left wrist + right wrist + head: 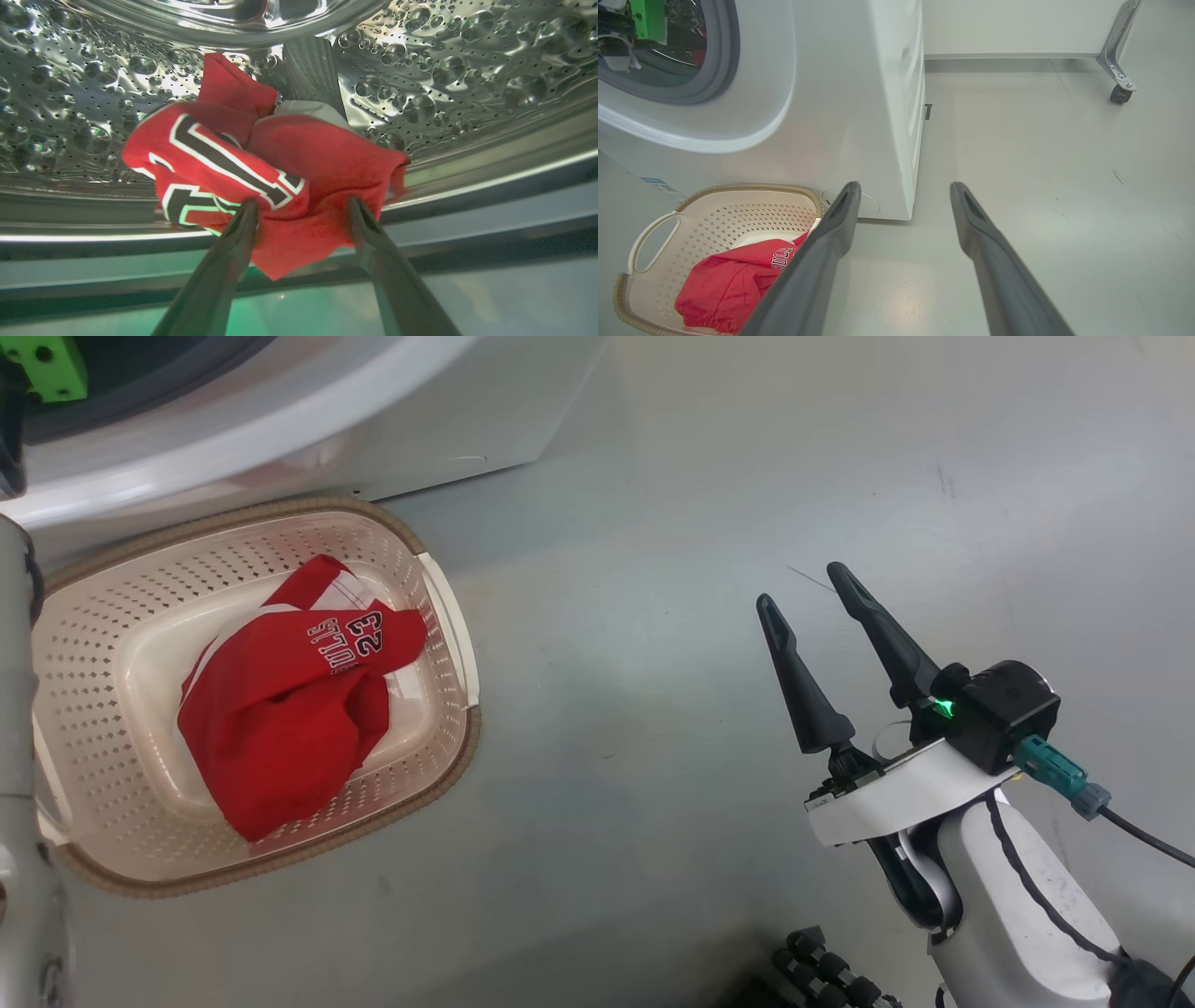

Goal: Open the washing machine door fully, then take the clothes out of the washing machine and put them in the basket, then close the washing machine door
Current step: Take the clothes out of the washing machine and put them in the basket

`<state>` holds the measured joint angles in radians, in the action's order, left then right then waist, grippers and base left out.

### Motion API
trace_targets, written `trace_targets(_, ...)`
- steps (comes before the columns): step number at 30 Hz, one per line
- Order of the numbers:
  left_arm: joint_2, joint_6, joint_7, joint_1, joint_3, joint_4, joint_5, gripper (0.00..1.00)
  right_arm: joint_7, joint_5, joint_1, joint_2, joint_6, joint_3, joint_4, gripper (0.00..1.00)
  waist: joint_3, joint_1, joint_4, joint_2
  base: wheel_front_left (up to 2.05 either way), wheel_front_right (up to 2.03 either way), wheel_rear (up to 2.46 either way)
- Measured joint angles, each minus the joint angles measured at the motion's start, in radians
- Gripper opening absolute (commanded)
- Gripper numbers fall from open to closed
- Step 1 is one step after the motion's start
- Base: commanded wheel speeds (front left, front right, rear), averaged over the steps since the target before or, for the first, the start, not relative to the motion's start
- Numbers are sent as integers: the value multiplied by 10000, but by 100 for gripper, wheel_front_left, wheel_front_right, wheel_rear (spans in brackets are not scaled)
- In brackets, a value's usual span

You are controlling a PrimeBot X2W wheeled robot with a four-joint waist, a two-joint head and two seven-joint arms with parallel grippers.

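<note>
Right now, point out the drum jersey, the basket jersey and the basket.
drum jersey [322, 163]: left wrist view, plain red fold.
basket jersey [280, 719]: head view, red middle.
basket [84, 653]: head view, perforated side wall.

Glossy pale grey floor [1064, 186], white wall [1008, 28], grey skirting [1008, 56], castored metal leg [1118, 46], perhaps a cart's

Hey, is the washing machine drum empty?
No, a red jersey lies in the drum, between the open fingers of the left gripper.
</note>
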<state>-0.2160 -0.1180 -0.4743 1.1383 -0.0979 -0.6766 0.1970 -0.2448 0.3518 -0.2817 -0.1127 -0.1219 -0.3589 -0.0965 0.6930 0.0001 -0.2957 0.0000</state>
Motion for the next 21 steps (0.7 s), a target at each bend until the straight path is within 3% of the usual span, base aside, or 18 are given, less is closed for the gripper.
trace_targets(2, 0, 0, -86, 124, 21, -128, -38, 100, -35, 15, -12, -4, 0, -13, -50, 100, 22, 0, -26, 0, 0, 0, 0)
trace_targets(3, 2, 0, -90, 170, 54, -201, -44, 86, -44, 15, -25, -6, 0, -23, -71, 100, 30, 0, -34, 0, 0, 0, 0)
trace_targets(4, 2, 0, -102, 203, 79, -274, -44, 49, -44, 15, -43, -8, 0, -33, -92, 100, 38, 0, -41, 0, 0, 0, 0)
trace_targets(6, 10, 0, -96, 217, 113, -347, -52, 0, -69, 44, -98, -17, -2, -42, -123, 100, 50, 0, -47, 0, 0, 0, 0)
trace_targets(14, 150, -2, 146, 324, 123, -575, -54, 0, -71, 75, -276, -132, -2, -46, -182, 100, 87, 0, 19, 0, 0, 0, 0)
trace_targets(21, 631, -2, 1076, 402, 159, -504, 58, 0, -71, 73, -334, -278, -2, 138, -169, 100, 39, -1, 302, 0, 0, 0, 0)
